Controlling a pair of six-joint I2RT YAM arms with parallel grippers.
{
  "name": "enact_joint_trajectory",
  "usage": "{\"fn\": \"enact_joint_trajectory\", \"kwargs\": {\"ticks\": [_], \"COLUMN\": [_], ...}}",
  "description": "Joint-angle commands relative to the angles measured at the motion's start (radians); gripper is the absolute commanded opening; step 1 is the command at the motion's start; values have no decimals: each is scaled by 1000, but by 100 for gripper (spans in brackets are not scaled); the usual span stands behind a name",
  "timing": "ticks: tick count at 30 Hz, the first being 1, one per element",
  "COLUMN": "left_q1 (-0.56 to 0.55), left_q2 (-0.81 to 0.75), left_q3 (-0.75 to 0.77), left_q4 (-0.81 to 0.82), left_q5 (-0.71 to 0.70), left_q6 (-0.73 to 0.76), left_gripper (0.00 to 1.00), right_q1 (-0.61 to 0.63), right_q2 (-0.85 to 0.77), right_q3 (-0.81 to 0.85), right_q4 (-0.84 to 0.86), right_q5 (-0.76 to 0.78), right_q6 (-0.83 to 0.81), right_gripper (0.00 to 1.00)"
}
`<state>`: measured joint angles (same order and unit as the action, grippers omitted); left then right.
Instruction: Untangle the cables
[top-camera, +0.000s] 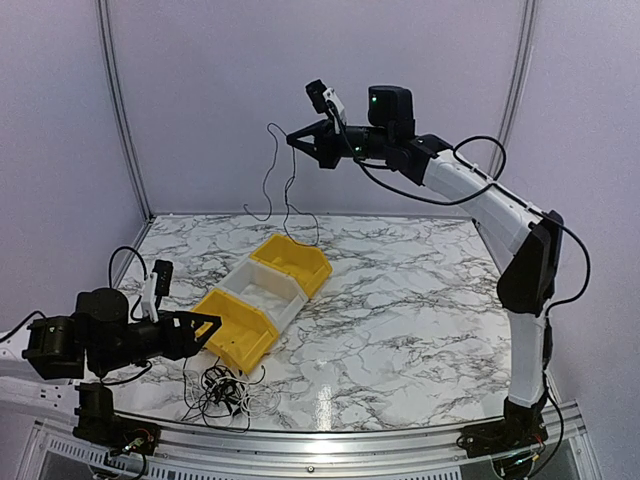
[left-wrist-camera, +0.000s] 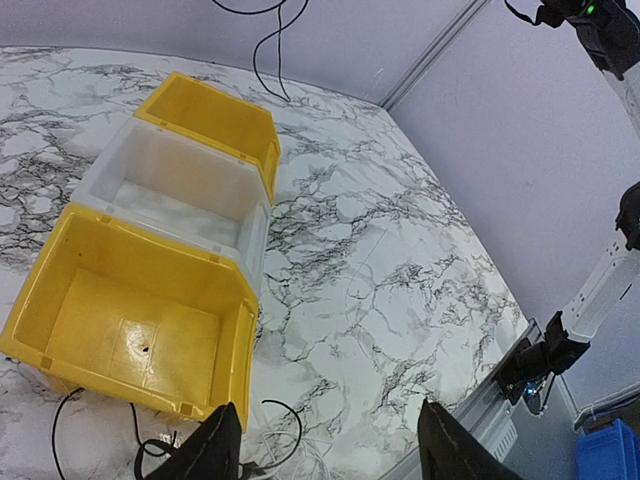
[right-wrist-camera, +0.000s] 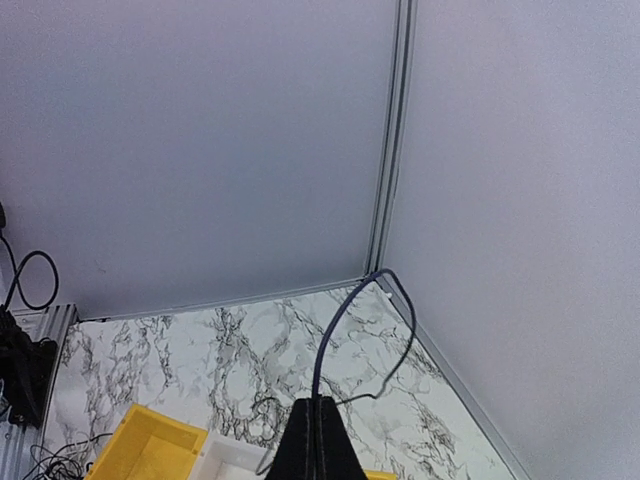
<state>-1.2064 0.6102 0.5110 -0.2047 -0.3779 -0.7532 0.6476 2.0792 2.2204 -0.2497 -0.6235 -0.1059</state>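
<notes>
A thin black cable (right-wrist-camera: 323, 350) is clamped between the closed fingers of the right pincer (right-wrist-camera: 318, 410), which is held high above the marble counter (top-camera: 420, 300). The cable's lower end is seen near the far yellow bin (top-camera: 292, 262). A tangle of cables (top-camera: 220, 392) is seen lying at the counter's near edge, just beside the near yellow bin (left-wrist-camera: 130, 320). The left pincer (left-wrist-camera: 330, 405) is spread wide near the tangle, and nothing is held in it.
</notes>
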Motion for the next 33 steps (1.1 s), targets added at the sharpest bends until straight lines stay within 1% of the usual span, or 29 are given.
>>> {"fn": "enact_joint_trajectory", "kwargs": {"ticks": [1, 9, 20, 33], "left_q1": [-5, -5, -5, -5], "left_q2": [-26, -40, -79, -77], "left_q3": [-8, -17, -50, -54], "left_q4": [-40, -51, -61, -62], "left_q5": [-32, -46, -63, -81], "left_q6": [-17, -28, -72, -80], "left_gripper": [63, 63, 63, 63], "right_q1": [11, 26, 37, 61], "right_q2": [43, 109, 132, 148], "right_q3": [47, 90, 84, 111], "right_q4": [51, 78, 83, 114], "right_q5": [1, 13, -7, -27], "right_q6": [45, 80, 101, 155], "right_gripper": [0, 0, 0, 0]}}
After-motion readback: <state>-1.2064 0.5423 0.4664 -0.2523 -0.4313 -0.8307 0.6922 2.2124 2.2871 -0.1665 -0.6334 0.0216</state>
